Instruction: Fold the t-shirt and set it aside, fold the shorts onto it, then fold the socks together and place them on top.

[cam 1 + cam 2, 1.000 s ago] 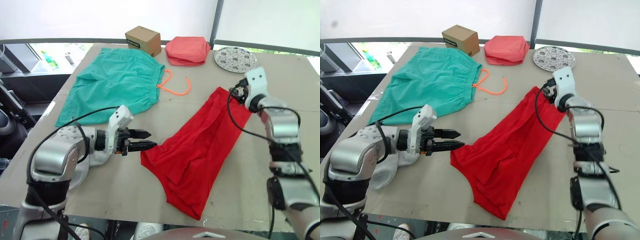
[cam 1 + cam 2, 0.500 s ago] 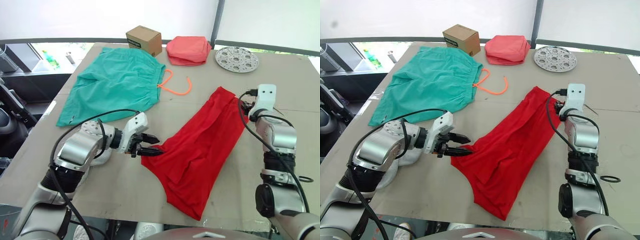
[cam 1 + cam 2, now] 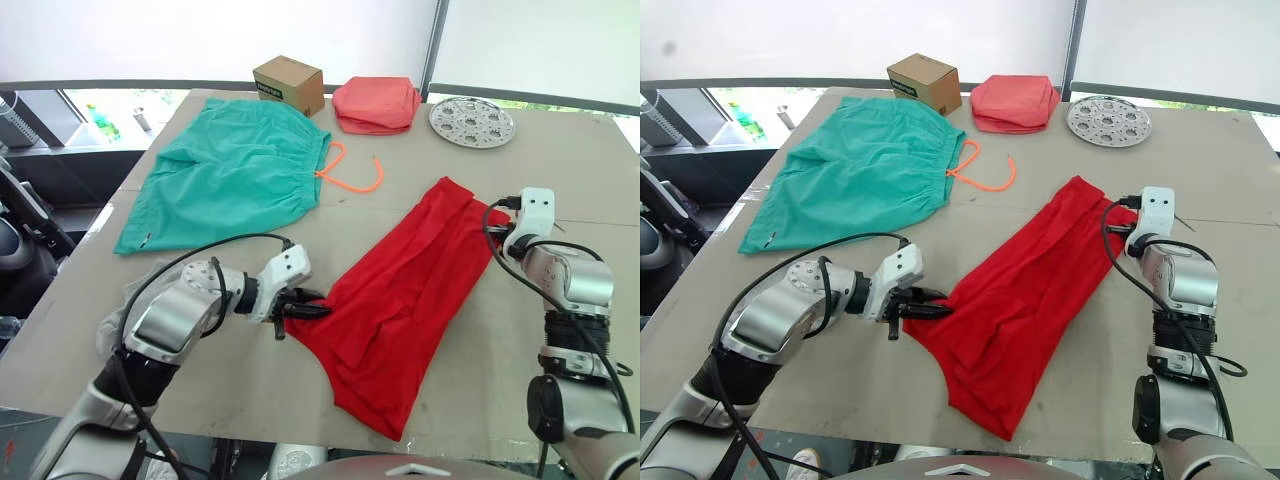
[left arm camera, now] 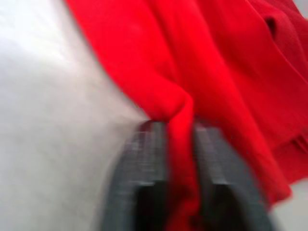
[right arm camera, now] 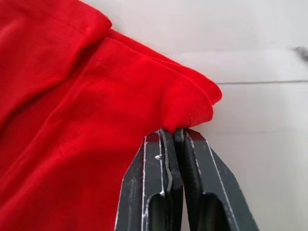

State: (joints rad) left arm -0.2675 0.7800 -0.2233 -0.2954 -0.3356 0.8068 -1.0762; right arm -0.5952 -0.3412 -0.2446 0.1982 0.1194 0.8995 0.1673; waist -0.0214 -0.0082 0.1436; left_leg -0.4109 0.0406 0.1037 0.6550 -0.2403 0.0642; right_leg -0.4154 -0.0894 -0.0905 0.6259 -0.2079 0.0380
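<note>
Brown cardboard covers the surface point(image 3: 250, 385) I'm working over, with bright windows behind its far edge. My left gripper point(image 3: 308, 309) is clamped on the near-left edge of the t-shirt point(image 3: 400, 300); in the left wrist view a pinch of red fabric sits squeezed between its two fingers point(image 4: 149, 178). My right gripper point(image 5: 174, 137) is pinched tight on the shirt's far-right corner, where the cloth bunches into a small fold just above the fingertips. The t-shirt lies as a long crumpled band running diagonally across the middle of the surface, from the near side up toward my right arm. The shorts point(image 3: 230, 170) are spread flat on the far-left part, their orange drawstring point(image 3: 350, 172) trailing loose toward the shirt but apart from it. Along the far edge I see a small cardboard box point(image 3: 288, 83), a folded coral-pink cloth stack point(image 3: 375, 103) just beside it, and a perforated metal disc point(image 3: 471, 120) further right.
</note>
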